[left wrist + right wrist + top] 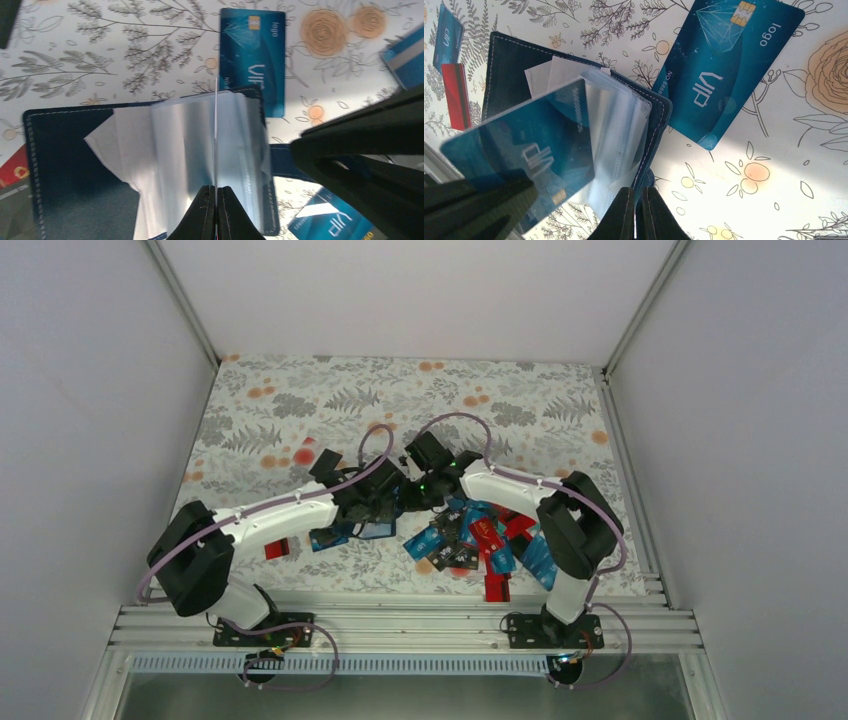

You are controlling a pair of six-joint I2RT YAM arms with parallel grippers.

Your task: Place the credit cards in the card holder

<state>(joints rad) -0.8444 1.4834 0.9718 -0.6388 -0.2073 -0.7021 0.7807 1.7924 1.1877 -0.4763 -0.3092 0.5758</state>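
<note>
The card holder (70,170) lies open on the floral table, its clear plastic sleeves fanned up; it also shows in the right wrist view (509,65) and the top view (372,531). My left gripper (216,189) is shut on a teal credit card (524,150), seen edge-on in its own view (215,130), held at the sleeves. My right gripper (635,191) is shut just beside the holder's navy stitched edge. Both grippers meet at the table's middle, left (383,508) and right (412,498). Another teal VIP card (252,55) lies flat just beyond the holder.
A pile of blue, red and black cards (480,540) lies under the right arm. A single red card (277,549) lies near the left arm. A red card (456,95) and a teal one (448,30) lie beyond the holder. White walls enclose the table.
</note>
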